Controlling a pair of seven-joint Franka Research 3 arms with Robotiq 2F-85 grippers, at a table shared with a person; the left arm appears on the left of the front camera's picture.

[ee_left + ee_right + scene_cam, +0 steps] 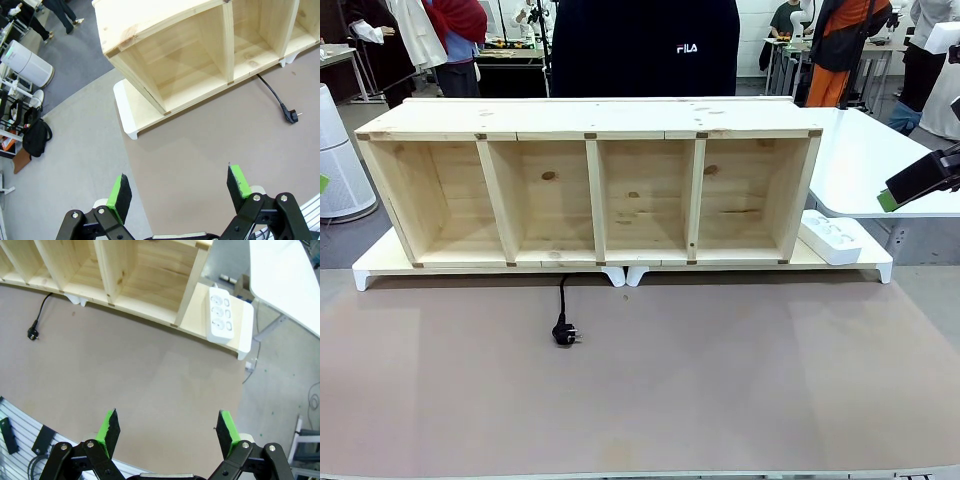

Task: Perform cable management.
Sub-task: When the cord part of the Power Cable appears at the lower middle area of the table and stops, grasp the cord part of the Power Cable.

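The cable (pixel 561 298) exits beneath the wooden shelf (pixel 590 133), its plug (pixel 565 333) loose on the near brown tabletop (pixel 740 390), left of centre. Above, the left gripper (pixel 179 186) and right gripper (pixel 168 432) hover agape and empty, presumably before routing it to the power strip (pixel 830 238) at right.

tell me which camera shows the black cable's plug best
The left wrist view: the cable runs from under the wooden shelf to its plug, prongs visible, lying on the brown mat. The front view shows it smaller, mid-table; the right wrist view shows it small near the left edge.
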